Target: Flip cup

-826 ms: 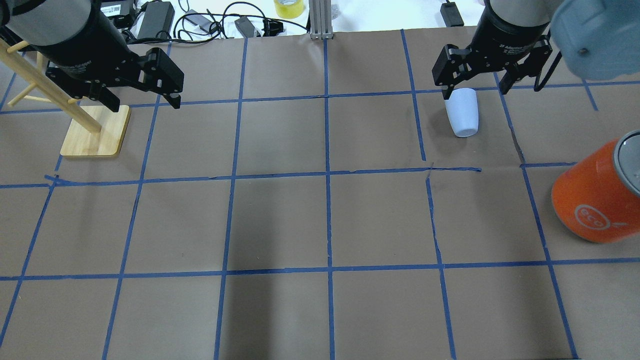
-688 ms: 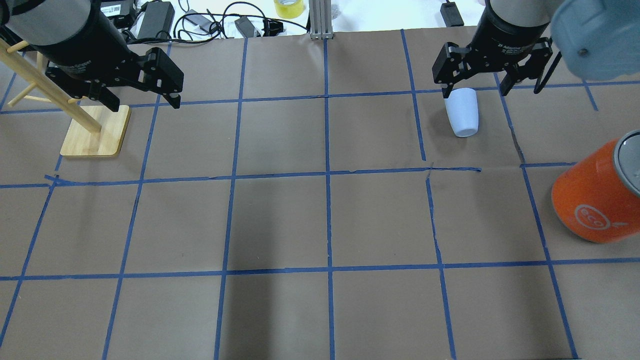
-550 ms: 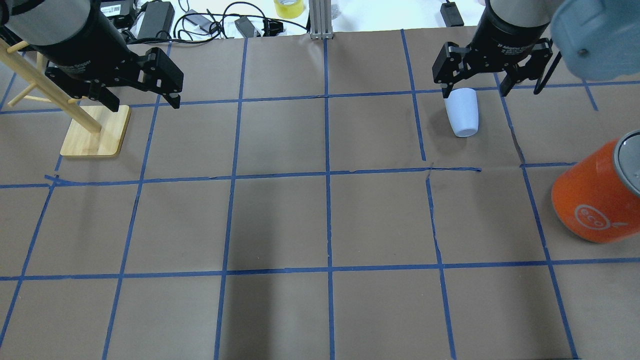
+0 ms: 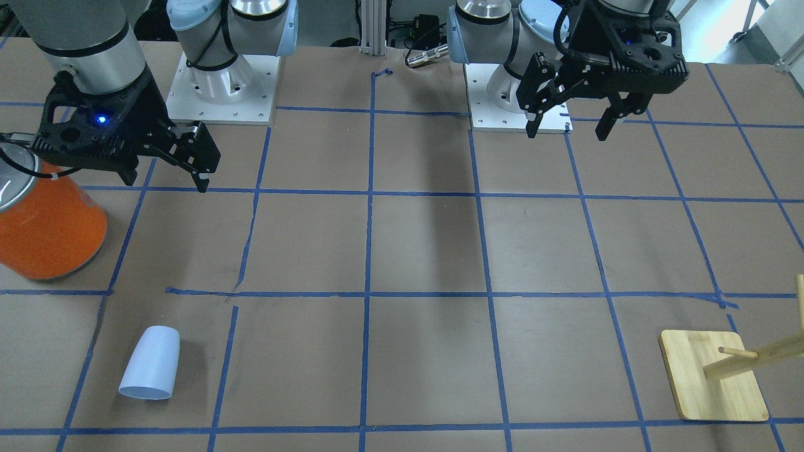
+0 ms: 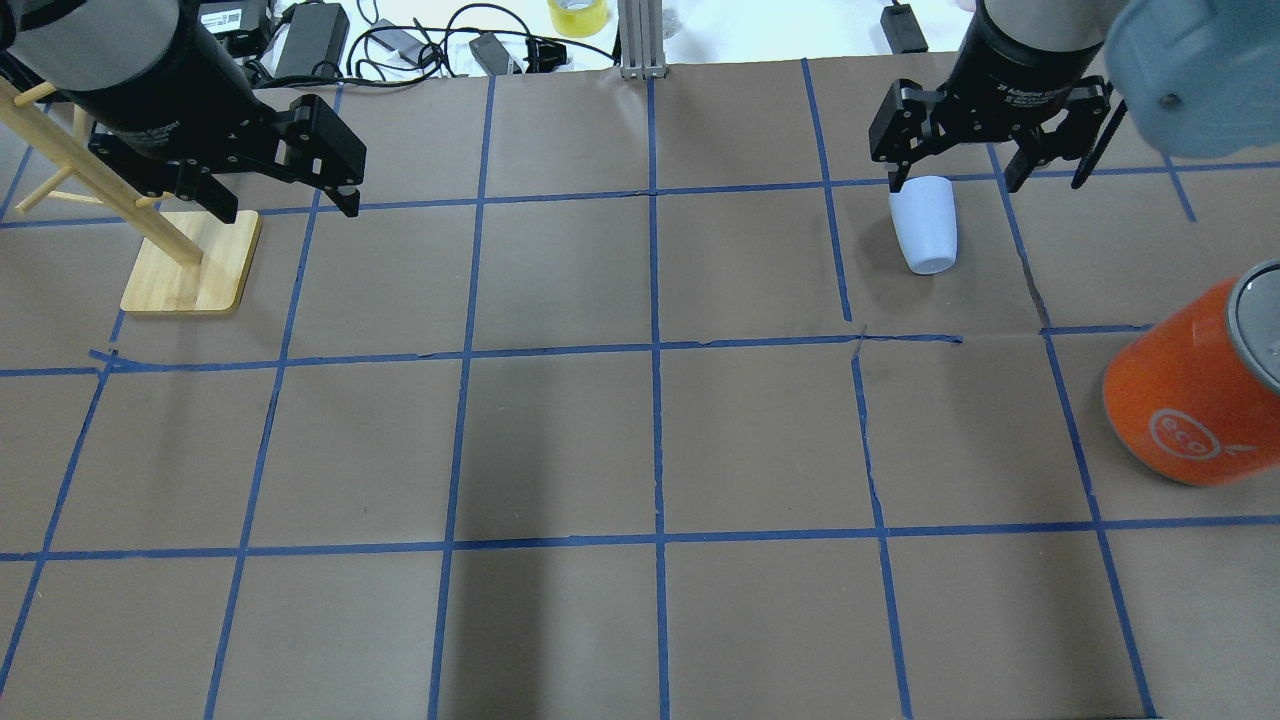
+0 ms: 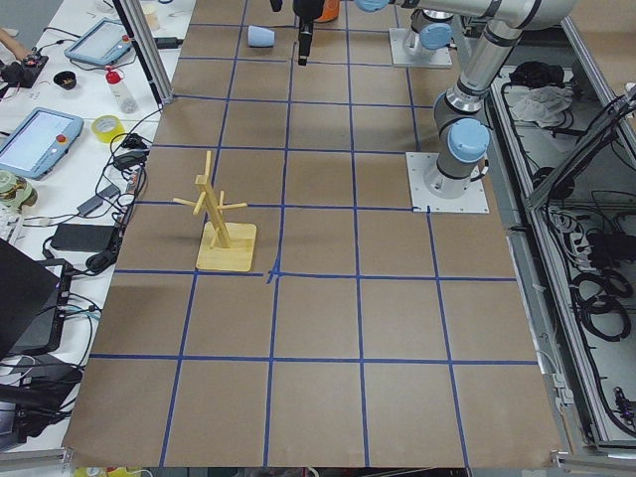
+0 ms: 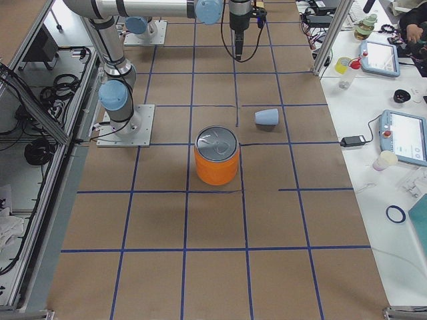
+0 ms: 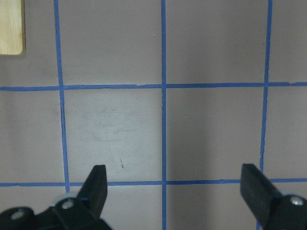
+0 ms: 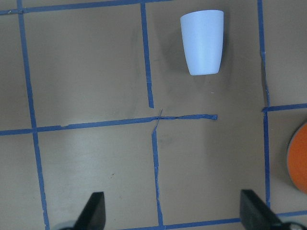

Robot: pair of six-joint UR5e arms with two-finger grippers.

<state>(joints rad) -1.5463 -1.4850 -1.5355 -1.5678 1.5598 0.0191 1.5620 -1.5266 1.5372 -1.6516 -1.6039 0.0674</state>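
Observation:
The pale blue-white cup (image 5: pixel 925 225) lies on its side on the brown table, base toward the robot and rim away from it. It also shows in the front view (image 4: pixel 151 363), the right wrist view (image 9: pixel 202 42) and the right side view (image 7: pixel 267 117). My right gripper (image 5: pixel 953 187) is open and empty. It hangs high above the table on the robot's side of the cup, apart from it (image 4: pixel 165 182) (image 9: pixel 173 211). My left gripper (image 5: pixel 288 210) is open and empty, high over the table's far left (image 4: pixel 567 133) (image 8: pixel 175 191).
A large orange can (image 5: pixel 1190 400) (image 4: pixel 47 232) with a silver top stands at the right, nearer the robot than the cup. A wooden peg rack (image 5: pixel 190 265) stands at the far left beside the left gripper (image 4: pixel 713 376). Cables and a tape roll (image 5: pixel 578 15) lie beyond the table's far edge.
My right gripper has drifted very slightly to the right, still open. The cup, the can and the left arm have not moved.

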